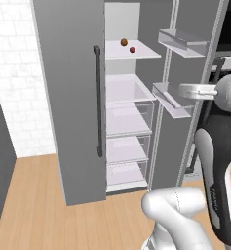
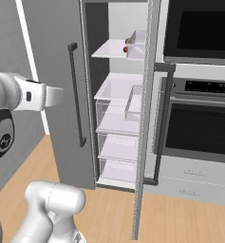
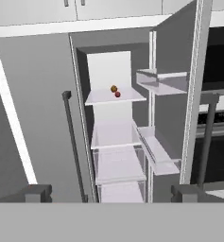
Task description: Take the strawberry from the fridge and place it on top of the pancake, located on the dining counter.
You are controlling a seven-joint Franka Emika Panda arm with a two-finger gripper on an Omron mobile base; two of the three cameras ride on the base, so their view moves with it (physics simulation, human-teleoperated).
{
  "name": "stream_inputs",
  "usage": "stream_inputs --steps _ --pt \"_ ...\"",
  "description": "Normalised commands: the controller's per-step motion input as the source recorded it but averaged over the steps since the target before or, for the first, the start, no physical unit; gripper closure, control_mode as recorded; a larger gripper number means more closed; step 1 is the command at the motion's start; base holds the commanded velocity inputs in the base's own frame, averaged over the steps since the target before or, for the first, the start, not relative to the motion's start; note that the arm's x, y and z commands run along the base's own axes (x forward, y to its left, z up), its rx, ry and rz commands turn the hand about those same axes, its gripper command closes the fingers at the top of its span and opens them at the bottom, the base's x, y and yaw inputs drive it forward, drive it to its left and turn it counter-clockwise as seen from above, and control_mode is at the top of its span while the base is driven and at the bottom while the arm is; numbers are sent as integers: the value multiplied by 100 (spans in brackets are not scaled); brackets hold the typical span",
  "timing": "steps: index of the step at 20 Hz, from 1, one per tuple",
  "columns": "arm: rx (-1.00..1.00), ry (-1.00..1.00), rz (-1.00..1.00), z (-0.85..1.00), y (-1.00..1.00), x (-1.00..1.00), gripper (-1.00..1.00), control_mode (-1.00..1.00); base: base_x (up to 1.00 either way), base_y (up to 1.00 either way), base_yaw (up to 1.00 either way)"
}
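Two small items share the fridge [image 1: 68, 97] top shelf [image 1: 131, 52]: gripper [image 3: 111, 191], jaws apart, should target the red strawberry [image 1: 132, 50], lower right of the orange-brown ball [image 1: 124, 42].

The fridge's [image 1: 68, 97] upper white shelf [image 1: 136, 52] carries two small things: the red strawberry [image 1: 132, 50] and, just beside it at about ten o'clock, an orange-brown ball [image 1: 124, 42]. They do not touch.
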Motion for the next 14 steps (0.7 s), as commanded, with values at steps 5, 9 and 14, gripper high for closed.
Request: stream_inputs --steps 5,9,14 --pt "5 -5 7 -50 18 -21 -100 -100 0 0 0" --pt "-1 -12 3 -4 17 -50 -100 -100 0 0 0" --pt "0 -2 0 5 4 -11 -100 100 -9 9 0"
